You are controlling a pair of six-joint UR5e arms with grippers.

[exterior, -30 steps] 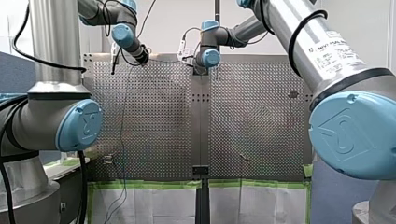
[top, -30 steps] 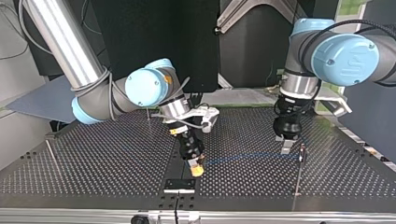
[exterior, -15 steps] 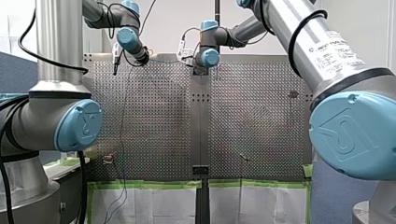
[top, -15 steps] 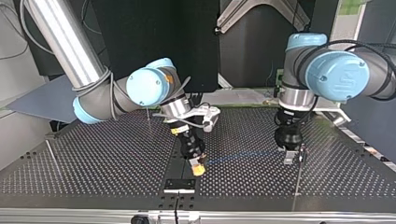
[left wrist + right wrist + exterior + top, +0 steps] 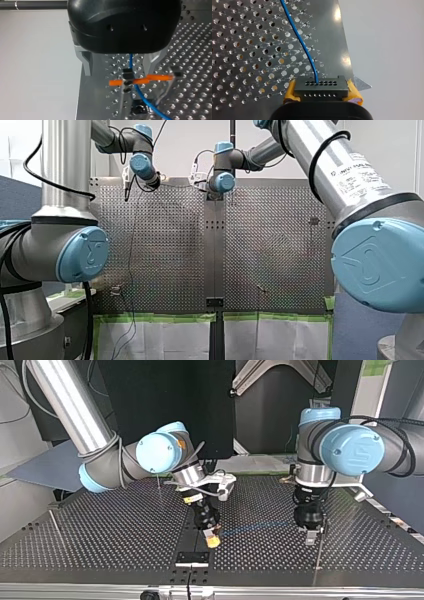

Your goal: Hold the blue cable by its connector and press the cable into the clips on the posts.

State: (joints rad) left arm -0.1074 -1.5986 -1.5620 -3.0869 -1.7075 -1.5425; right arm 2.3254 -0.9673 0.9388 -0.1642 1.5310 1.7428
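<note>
"What changed over the last second?"

"My left gripper (image 5: 310, 534) slid toward the top view's near edge and ended just beside the thin post (image 5: 319, 552). My right gripper (image 5: 212, 539) stayed put."

"Meaning?"

"I judged the cable was being lined up with the clip (image 5: 128, 74), not yet pressed in."

"The claws?"

"The left fingers stood apart, with the blue cable (image 5: 130, 62) running between them. The right's yellow pads (image 5: 290, 90) were clamped on the black connector (image 5: 321, 86)."

"And how did the cable lie?"

"Its long axis ran across the perforated table (image 5: 100, 535), from the connector at the top view's middle toward its right. The connector's holed face pointed ahead of the right gripper."
</note>
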